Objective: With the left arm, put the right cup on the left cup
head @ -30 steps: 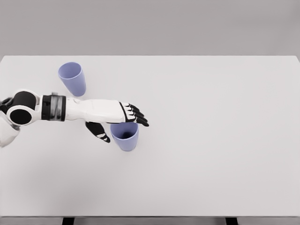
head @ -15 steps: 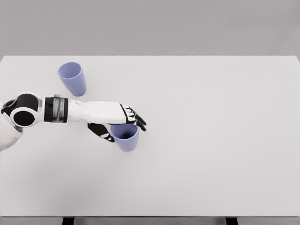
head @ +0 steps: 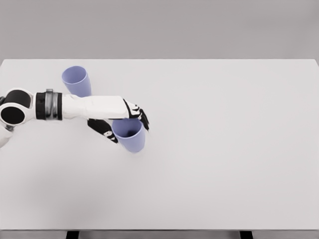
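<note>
One broad white rectangular worktop (head: 214,149) fills most of the head view, with a plain grey wall behind its far edge. Next in size is the white segmented left arm (head: 75,107), which enters from the picture's left edge and stretches across the left part of the worktop, a grey band and black joints showing near the elbow. Two lavender plastic tumbler-shaped cups stand or hang over the worktop's left side. At the arm's end the left robot hand (head: 122,124), black with white finger segments, is clasped around the nearer lavender cup (head: 129,134): the fingers wrap its far side at the rim and the thumb presses the near-left side. That cup leans slightly, its open mouth facing up toward the camera. The farther lavender cup (head: 77,83) stands upright behind the forearm, well apart from the held one, mouth open upward.
</note>
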